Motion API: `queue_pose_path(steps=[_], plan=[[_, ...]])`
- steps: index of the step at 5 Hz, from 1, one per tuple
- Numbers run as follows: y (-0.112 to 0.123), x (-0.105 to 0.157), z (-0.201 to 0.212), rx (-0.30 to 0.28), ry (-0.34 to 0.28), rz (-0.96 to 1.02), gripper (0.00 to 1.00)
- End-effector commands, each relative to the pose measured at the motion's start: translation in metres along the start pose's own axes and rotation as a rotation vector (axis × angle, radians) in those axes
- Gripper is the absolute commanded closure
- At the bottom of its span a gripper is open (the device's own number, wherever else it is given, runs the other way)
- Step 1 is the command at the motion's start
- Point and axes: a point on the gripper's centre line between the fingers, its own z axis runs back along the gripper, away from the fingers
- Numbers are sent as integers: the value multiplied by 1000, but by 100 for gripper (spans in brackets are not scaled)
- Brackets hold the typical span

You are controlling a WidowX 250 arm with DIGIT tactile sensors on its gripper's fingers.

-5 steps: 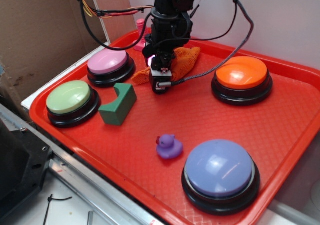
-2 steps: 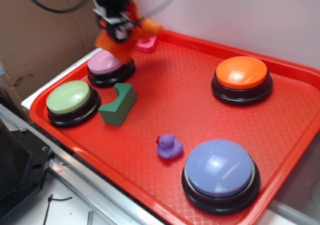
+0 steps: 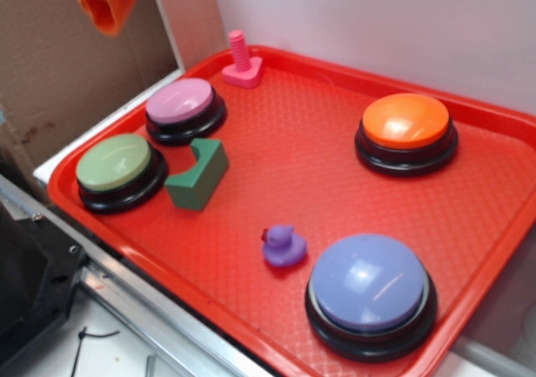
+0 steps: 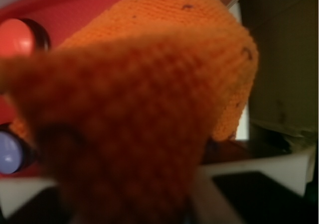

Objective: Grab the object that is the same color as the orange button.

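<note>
Orange cloth (image 3: 105,4) hung up top-left, well off the tray (image 3: 276,167); end effector's gripping the cloth.

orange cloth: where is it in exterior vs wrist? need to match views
Exterior: orange cloth hangs at the top left corner, above the cardboard, off the red tray.
Wrist: the cloth fills most of the frame, blurred and close to the lens.
Shared landmark: orange button, right on the tray in exterior; upper left edge in wrist.
</note>
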Motion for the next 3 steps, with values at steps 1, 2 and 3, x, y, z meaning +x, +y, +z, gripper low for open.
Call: queue_pose_path(steps=[1,2,3], plan=[[-58,-15,78,49,-94,-162,100],[-67,-13,76,38,-80,-183,100],[-63,-12,64,59,-81,-169,100]])
